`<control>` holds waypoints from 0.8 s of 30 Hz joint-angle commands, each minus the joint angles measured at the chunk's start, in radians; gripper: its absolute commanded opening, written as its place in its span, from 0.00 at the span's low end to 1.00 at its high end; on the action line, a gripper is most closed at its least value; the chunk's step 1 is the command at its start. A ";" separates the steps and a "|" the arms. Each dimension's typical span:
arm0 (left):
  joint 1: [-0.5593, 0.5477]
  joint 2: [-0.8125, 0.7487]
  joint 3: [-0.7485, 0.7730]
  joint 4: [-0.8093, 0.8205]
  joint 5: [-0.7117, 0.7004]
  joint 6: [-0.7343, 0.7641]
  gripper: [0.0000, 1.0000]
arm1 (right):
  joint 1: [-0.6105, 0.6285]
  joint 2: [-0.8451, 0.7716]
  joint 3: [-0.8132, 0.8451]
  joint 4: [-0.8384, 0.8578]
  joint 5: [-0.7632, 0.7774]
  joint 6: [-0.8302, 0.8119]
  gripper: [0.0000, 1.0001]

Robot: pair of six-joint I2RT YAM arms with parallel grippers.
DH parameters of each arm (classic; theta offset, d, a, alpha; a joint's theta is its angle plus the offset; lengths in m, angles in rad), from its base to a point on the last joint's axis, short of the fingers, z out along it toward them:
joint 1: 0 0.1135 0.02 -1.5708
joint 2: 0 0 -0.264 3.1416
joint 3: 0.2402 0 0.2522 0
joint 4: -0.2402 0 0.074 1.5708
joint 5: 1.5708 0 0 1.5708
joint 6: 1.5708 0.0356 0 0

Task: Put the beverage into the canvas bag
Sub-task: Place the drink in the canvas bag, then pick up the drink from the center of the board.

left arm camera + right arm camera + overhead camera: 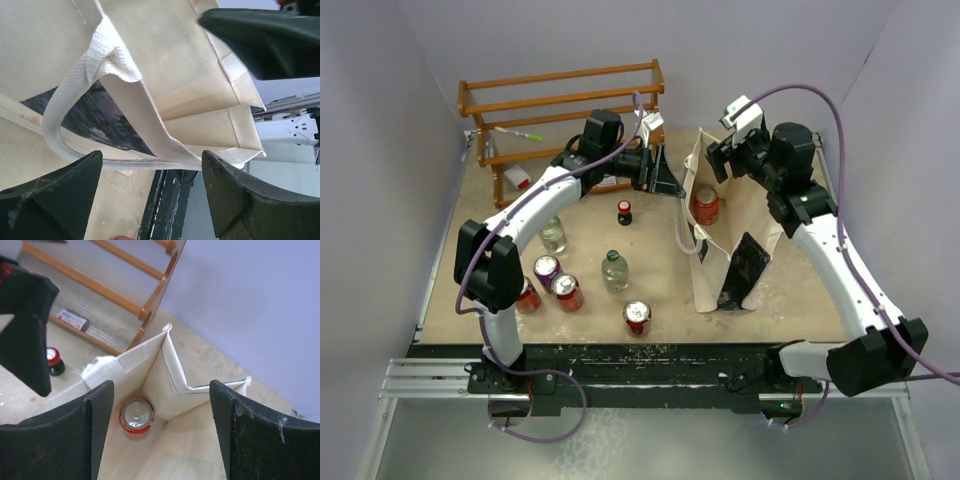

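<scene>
In canvas bag (712,275), red can (136,416): likely rigid, slick, best pinched by sidewall. Cloth limp. Spread wide, empty, at bag's rim: left gripper (657,177), right gripper (161,387).

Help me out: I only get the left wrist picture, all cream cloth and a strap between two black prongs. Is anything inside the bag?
Observer: Yes. The right wrist view looks down into the canvas bag, and a red can stands upright on its floor.
Operator: Is the other arm holding anything?
Observer: No. The right gripper hangs open over the bag's mouth, empty.
Operator: Any drinks outside the bag?
Observer: Yes. The top view shows a silver-topped can, a purple can and a clear bottle, among others, on the table.
</scene>
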 commanded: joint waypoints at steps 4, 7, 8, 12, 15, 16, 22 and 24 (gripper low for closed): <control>0.044 -0.141 0.092 -0.049 0.046 0.166 0.98 | 0.001 -0.069 0.237 -0.293 -0.218 -0.039 0.79; 0.107 -0.205 0.073 -0.060 0.053 0.195 0.99 | 0.014 -0.085 0.299 -0.411 -0.371 -0.078 0.81; 0.136 -0.225 0.065 -0.061 0.054 0.201 0.99 | 0.028 -0.090 0.306 -0.438 -0.402 -0.084 0.82; 0.271 -0.313 0.024 -0.084 0.020 0.253 0.99 | 0.151 -0.091 0.285 -0.516 -0.455 -0.129 0.84; 0.364 -0.372 0.005 -0.109 -0.035 0.294 0.99 | 0.262 -0.075 0.244 -0.563 -0.448 -0.181 0.85; 0.391 -0.389 0.000 -0.120 -0.055 0.309 0.99 | 0.308 -0.069 0.229 -0.579 -0.435 -0.201 0.85; 0.475 -0.470 -0.023 -0.179 -0.175 0.414 0.99 | 0.520 -0.034 0.080 -0.591 -0.394 -0.292 0.90; 0.488 -0.496 -0.046 -0.176 -0.200 0.436 0.99 | 0.567 -0.023 0.024 -0.561 -0.375 -0.298 0.91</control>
